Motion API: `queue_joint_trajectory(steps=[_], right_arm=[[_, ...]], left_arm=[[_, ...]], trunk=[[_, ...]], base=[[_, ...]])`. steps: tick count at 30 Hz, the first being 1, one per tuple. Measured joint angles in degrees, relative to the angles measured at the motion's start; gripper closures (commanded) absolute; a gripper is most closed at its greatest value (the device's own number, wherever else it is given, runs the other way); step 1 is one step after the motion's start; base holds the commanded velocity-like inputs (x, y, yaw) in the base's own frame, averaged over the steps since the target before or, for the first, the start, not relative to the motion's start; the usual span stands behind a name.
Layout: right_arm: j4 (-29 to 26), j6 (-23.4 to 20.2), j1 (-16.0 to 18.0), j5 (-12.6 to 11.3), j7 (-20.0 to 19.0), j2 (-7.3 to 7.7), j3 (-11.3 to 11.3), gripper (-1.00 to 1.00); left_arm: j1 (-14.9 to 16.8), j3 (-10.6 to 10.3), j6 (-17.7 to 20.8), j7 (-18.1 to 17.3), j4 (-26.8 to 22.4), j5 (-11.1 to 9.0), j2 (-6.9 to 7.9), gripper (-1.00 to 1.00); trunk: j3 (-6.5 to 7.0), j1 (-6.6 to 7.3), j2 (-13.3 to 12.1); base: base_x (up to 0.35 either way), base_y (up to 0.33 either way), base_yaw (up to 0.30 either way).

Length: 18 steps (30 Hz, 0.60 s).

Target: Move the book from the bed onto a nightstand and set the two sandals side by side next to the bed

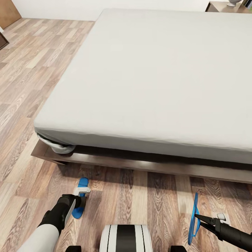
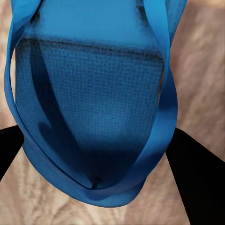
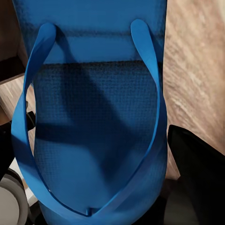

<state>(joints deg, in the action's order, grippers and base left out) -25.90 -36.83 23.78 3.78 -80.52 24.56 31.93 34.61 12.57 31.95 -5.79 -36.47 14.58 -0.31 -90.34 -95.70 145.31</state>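
Observation:
The bed (image 1: 150,80) spans the head view, a pale grey mattress on a dark wooden frame (image 1: 147,164). One blue sandal (image 1: 83,182) lies low over the floor in front of the bed's near left corner, and my left gripper (image 1: 79,200) is shut on it. In the left wrist view this sandal (image 2: 93,108) sits between the black fingers (image 2: 199,183). My right gripper (image 1: 200,218) is shut on the other blue sandal (image 1: 193,224), which stands on edge above the floor. It appears as the sandal (image 3: 93,131) beside a finger (image 3: 197,173). The book is out of view.
A nightstand (image 1: 220,7) with a white lamp base (image 1: 232,2) shows at the bed's far right corner. Wood-plank floor (image 1: 140,199) runs in front of the bed and along its left side. My base (image 1: 126,238) sits between the two arms.

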Motion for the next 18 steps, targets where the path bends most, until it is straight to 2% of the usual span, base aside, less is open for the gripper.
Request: queue_joint_trajectory(steps=[18], right_arm=[[0.00, 0.00, 0.00, -0.03, 0.00, 0.00, 0.00, 1.00]], left_arm=[[0.00, 0.19, 0.67, 0.28, 0.09, -0.17, 0.00, 1.00]], trunk=[[0.00, 0.00, 0.00]], base=[[0.000, 0.000, 0.000]])
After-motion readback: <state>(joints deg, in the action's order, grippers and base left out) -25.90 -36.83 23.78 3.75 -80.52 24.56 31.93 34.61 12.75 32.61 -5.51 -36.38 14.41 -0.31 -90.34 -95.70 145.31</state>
